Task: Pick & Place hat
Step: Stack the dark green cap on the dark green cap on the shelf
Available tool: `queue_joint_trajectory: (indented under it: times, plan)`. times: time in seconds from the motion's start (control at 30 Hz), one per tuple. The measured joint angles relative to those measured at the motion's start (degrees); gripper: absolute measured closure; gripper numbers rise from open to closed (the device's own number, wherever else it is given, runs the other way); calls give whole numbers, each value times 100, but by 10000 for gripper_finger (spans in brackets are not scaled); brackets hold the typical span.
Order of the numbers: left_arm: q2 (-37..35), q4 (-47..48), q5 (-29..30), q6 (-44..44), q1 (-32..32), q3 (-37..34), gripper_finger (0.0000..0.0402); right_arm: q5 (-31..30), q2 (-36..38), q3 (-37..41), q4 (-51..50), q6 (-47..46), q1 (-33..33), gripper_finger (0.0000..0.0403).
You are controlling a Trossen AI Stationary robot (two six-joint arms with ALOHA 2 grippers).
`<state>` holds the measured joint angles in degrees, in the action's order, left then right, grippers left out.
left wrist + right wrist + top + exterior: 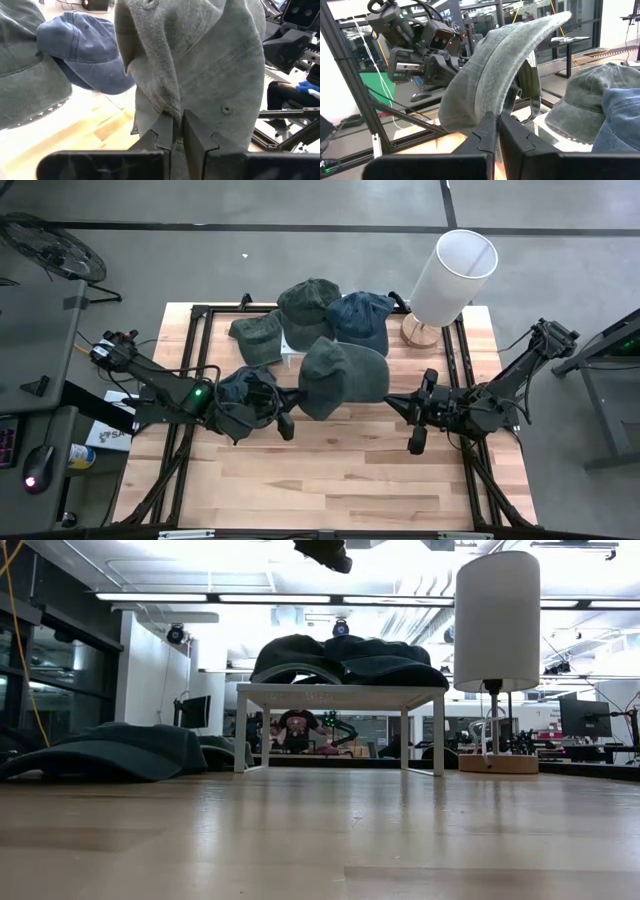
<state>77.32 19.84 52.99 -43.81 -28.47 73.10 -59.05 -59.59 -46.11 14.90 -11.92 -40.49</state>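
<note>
A grey-green hat [343, 376] hangs over the middle of the table between my two grippers. My left gripper [296, 396] is shut on its left side and my right gripper [393, 399] is shut on its right side. In the left wrist view the hat [200, 60] fills the middle of the picture; in the right wrist view the hat [490, 75] is seen edge-on with its back strap [532, 85] dangling. The low view does not show the held hat. My left gripper pinches a fold of the hat's crown cloth [167, 107] between its two fingers [162, 137], coming nearly level from the table's left. The hat stands up above the fingers, clear of the table. My right gripper pinches the hat's lower edge [487, 112] between its two fingers [512, 135], coming level from the table's right. The hat rises from the fingers, clear of the table.
A dark green hat [308, 300] and a blue hat [360, 320] lie on a small white stand [340, 692] at the back. An olive hat [257, 338] lies on the table beside it. A white lamp [455, 272] stands at the back right. Black frame rails [190, 350] run along both sides.
</note>
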Motion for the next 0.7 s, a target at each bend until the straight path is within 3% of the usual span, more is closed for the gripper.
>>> queue_joint_trajectory:
  times: [0.2, 0.4, 0.7]
  plan:
    - [0, -23, -193, 0, -2, 0, 387, -54, 0, 0, 59, -4, 0, 371]
    - [-27, 46, -292, 19, 0, 46, 387, -50, 83, 0, 79, -233, -3, 313]
    - [-35, 1074, -879, 614, 2, 981, 387, 143, 348, 0, 40, -263, -6, 219]
